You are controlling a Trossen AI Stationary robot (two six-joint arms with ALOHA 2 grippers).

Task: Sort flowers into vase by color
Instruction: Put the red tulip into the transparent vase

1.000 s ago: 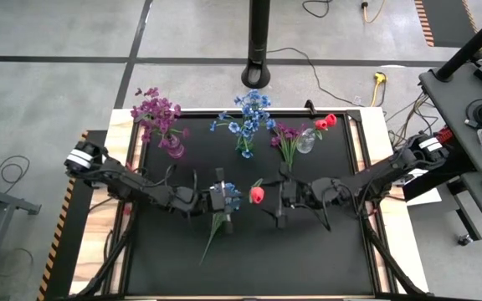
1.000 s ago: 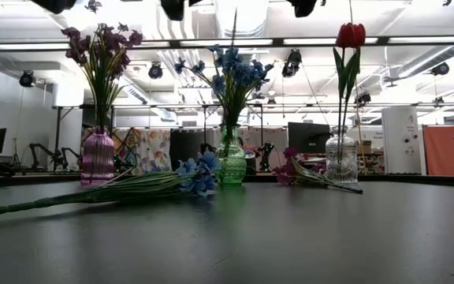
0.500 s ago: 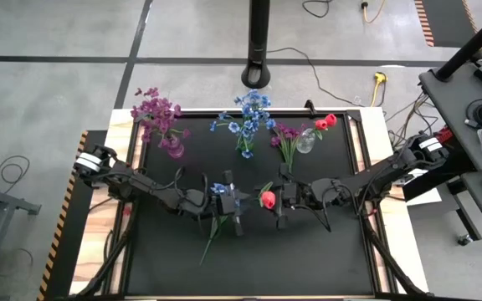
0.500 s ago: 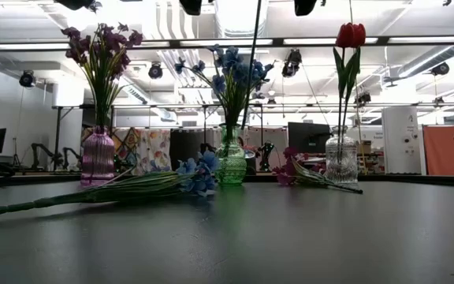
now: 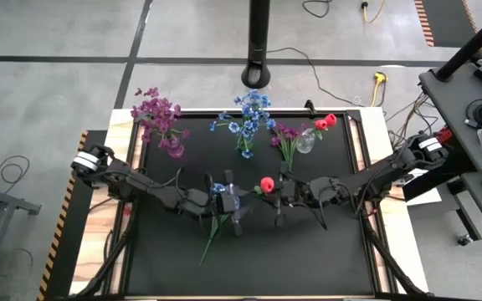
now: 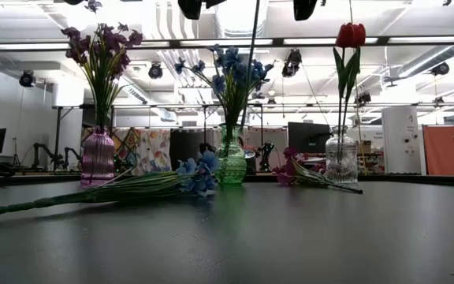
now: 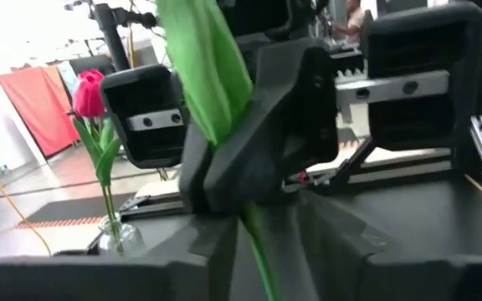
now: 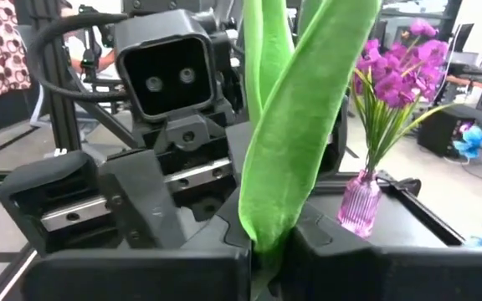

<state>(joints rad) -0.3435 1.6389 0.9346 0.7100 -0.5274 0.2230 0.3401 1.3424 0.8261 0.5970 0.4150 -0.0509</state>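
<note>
Right gripper (image 5: 279,197) clamps red tulip (image 5: 267,184) stem mid-table; grip itself hidden by leaves. Left gripper (image 5: 234,203) alongside, part-open, opening unclear.

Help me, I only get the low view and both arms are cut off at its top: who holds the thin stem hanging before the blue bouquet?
Observer: The right end effector is shut on it; it is the red tulip.
Operator: Where is its bloom?
Observer: From above, the bloom is mid-table, just left of that end effector.
Operator: And the left arm?
Observer: The left end effector faces it closely, near the blue flower lying on the mat.
</note>
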